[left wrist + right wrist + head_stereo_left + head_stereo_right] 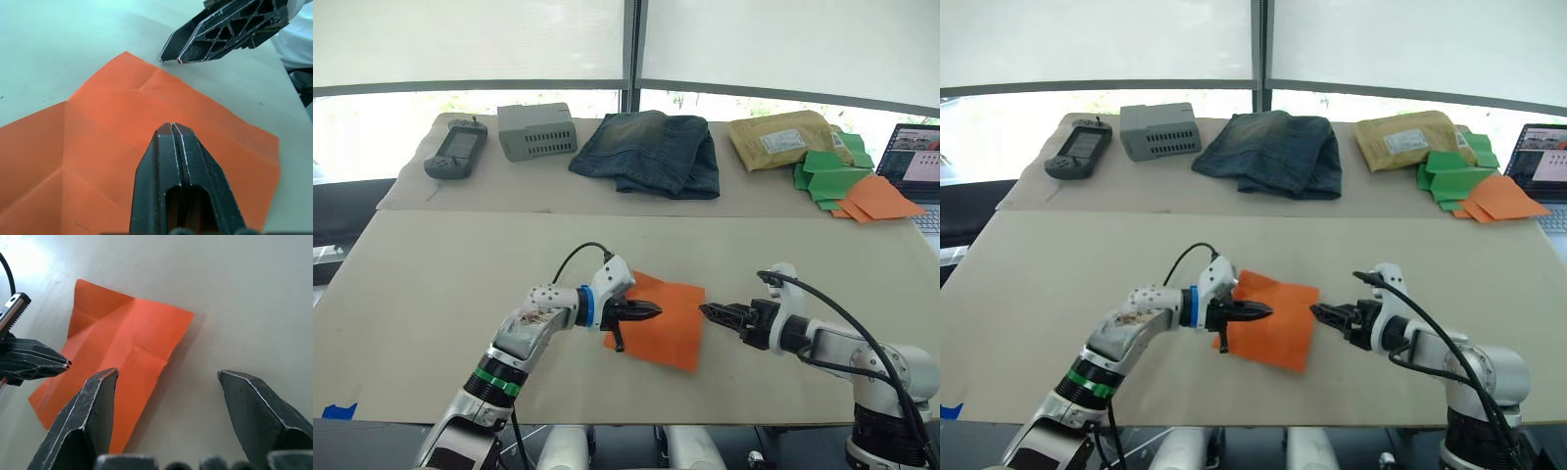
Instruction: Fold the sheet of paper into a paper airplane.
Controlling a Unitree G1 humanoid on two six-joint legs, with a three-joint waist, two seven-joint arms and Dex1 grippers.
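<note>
The sheet of paper (pixel 668 321) is bright orange and creased, and lies nearly flat on the near table in front of me. My left gripper (pixel 656 311) is shut, its joined tips (pixel 171 125) resting over the middle of the sheet, and nothing shows between the fingers. From the right, my right gripper (pixel 705 311) points at the sheet's right edge with a small gap to the paper. Its fingers (pixel 98 401) stand wide apart and hold nothing, so it is open. In the right wrist view the paper (pixel 127 342) lies ahead.
On the far table stand a handheld device (pixel 456 149), a grey box (pixel 536 130), folded jeans (pixel 651 150), a padded envelope (pixel 778 137), green paper shapes (pixel 832 171), paler orange pieces (pixel 879 199) and a laptop (pixel 918 162). Blue tape (pixel 340 410) marks the near left edge.
</note>
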